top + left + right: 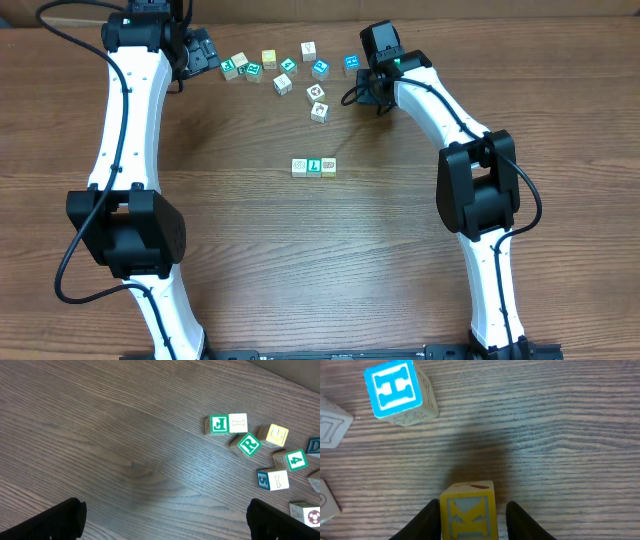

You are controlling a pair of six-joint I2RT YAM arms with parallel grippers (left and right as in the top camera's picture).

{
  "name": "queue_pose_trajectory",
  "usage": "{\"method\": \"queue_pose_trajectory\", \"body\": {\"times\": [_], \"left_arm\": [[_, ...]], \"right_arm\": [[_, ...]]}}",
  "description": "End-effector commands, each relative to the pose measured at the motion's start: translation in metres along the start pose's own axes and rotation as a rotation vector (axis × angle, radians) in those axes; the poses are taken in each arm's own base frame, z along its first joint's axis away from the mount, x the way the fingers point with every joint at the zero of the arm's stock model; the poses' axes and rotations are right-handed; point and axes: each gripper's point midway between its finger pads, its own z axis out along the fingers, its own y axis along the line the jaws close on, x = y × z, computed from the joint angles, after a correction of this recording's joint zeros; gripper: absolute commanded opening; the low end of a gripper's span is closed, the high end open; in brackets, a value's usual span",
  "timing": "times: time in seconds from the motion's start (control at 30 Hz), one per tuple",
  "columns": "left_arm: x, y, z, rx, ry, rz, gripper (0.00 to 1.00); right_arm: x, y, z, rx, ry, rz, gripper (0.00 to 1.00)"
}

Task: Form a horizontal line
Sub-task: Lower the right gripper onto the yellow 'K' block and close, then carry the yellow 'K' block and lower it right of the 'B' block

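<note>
**Three in the row, a fourth in the right jaws**

Three blocks already sit edge to edge as a short row [314,166] at mid-tabletop [300,260].

The right jaws are closing on a yellow K block [468,515], one finger at each side face. It still rests on the wood. A blue H block [395,387] lies apart from it, up and to the left in the wrist view. From overhead the K block is hidden under the right arm, which is at the right end of the scattered pile [285,70] along the far edge.

The left jaws are spread wide and empty, beside the pile's left end, with an F block [219,424] and an R block [248,444] ahead of them.

The step in hand looks like the grasp of block four. Next, the K block needs to travel to the row's right end block [329,165], the nearer end. It should go down flush beside that block and square to the line, without nudging it.
</note>
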Motion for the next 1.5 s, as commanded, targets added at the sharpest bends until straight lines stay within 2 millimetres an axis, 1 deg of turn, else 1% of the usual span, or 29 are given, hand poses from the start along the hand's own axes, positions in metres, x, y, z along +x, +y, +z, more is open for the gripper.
{"method": "queue_pose_trajectory", "body": {"times": [0.0,0.2,0.27,0.33,0.37,0.57,0.63,0.73,0.8,0.9,0.93,1.0,1.07,1.13,1.2,1.27,1.37,1.47], "left_arm": [[-0.005,-0.001,-0.005,0.005,-0.018,0.007,1.00],[-0.005,-0.001,-0.005,0.005,-0.018,0.007,1.00],[-0.005,-0.001,-0.005,0.005,-0.018,0.007,1.00],[-0.005,-0.001,-0.005,0.005,-0.018,0.007,1.00],[-0.005,-0.001,-0.005,0.005,-0.018,0.007,0.99],[-0.005,-0.001,-0.005,0.005,-0.018,0.007,1.00],[-0.005,-0.001,-0.005,0.005,-0.018,0.007,1.00],[-0.005,-0.001,-0.005,0.005,-0.018,0.007,1.00],[-0.005,-0.001,-0.005,0.006,-0.017,0.007,1.00],[-0.005,-0.001,-0.005,0.005,-0.018,0.008,1.00],[-0.005,-0.001,-0.005,0.006,-0.017,0.007,1.00],[-0.005,-0.001,-0.005,0.005,-0.018,0.007,1.00],[-0.005,-0.001,-0.005,0.005,-0.018,0.007,1.00],[-0.005,-0.001,-0.005,0.005,-0.018,0.007,1.00],[-0.005,-0.001,-0.005,0.005,-0.018,0.008,1.00],[-0.005,-0.001,-0.005,0.005,-0.018,0.007,1.00],[-0.005,-0.001,-0.005,0.005,-0.018,0.007,1.00],[-0.005,-0.001,-0.005,0.005,-0.018,0.007,1.00]], "right_arm": [[0.004,0.002,0.005,-0.003,0.007,-0.008,0.38],[0.003,0.002,0.005,-0.003,0.005,-0.008,0.37],[0.002,0.002,0.005,-0.004,0.003,-0.007,0.33],[0.001,0.003,0.003,-0.006,-0.001,-0.007,0.27],[0.000,0.003,0.002,-0.006,-0.004,-0.006,0.25],[-0.001,0.002,0.000,-0.007,-0.007,-0.006,0.25],[-0.003,0.003,-0.004,-0.008,-0.010,-0.005,0.25],[-0.010,0.003,-0.018,-0.015,-0.029,-0.003,0.26],[-0.018,0.004,-0.036,-0.023,-0.050,0.000,0.26],[-0.029,0.005,-0.068,-0.035,-0.083,0.004,0.26],[-0.032,0.004,-0.082,-0.039,-0.093,0.008,0.26],[-0.035,0.003,-0.107,-0.045,-0.105,0.009,0.26],[-0.033,0.001,-0.128,-0.045,-0.103,0.012,0.26],[-0.028,-0.003,-0.148,-0.044,-0.086,0.009,0.26],[-0.017,-0.002,-0.163,-0.067,-0.047,0.005,0.26],[-0.005,0.004,-0.171,-0.112,0.005,0.001,0.26],[0.014,0.012,-0.173,-0.173,0.094,-0.001,0.26],[0.038,0.010,-0.167,-0.162,0.188,0.042,0.26]]}}
